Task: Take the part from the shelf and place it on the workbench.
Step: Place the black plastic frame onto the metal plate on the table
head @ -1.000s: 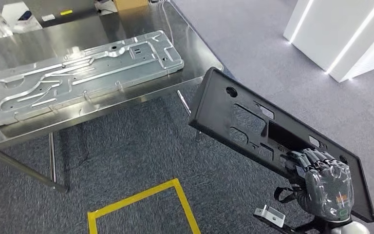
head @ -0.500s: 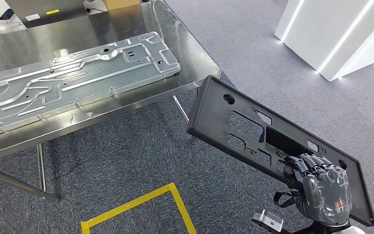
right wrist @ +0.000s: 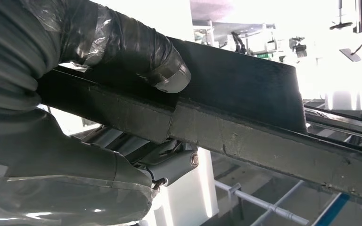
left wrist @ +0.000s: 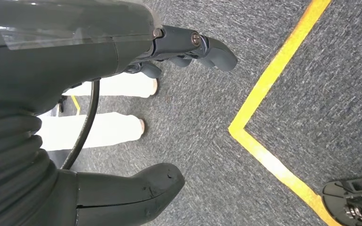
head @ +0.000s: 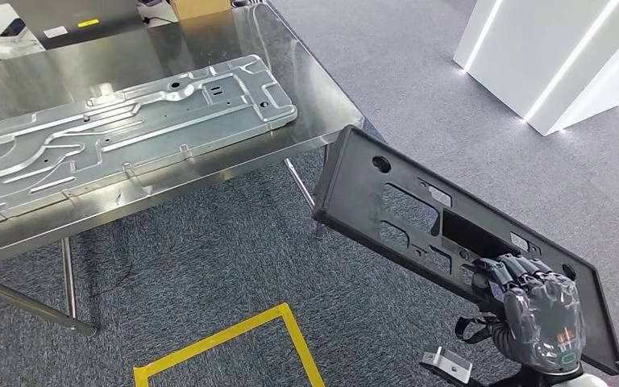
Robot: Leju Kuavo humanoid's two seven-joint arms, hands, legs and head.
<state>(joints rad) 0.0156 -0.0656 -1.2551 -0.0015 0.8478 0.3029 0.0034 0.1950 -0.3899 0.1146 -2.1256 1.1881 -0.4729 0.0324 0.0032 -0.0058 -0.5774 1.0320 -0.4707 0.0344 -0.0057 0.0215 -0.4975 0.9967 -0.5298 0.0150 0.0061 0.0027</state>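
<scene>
Right hand (head: 536,310), at 5 o'clock in the head view, grips the black part (head: 419,218) by its near edge, fingers over, thumb behind. It slants toward 11 o'clock, above carpet, apart from the worktop (head: 322,97). Left hand (left wrist: 122,117) hangs, fingers apart, holding nothing.

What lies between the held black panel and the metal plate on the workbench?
Head view: bare steel tabletop of the workbench, then its edge, separates the metal plate from the black panel that the right hand holds.
</scene>
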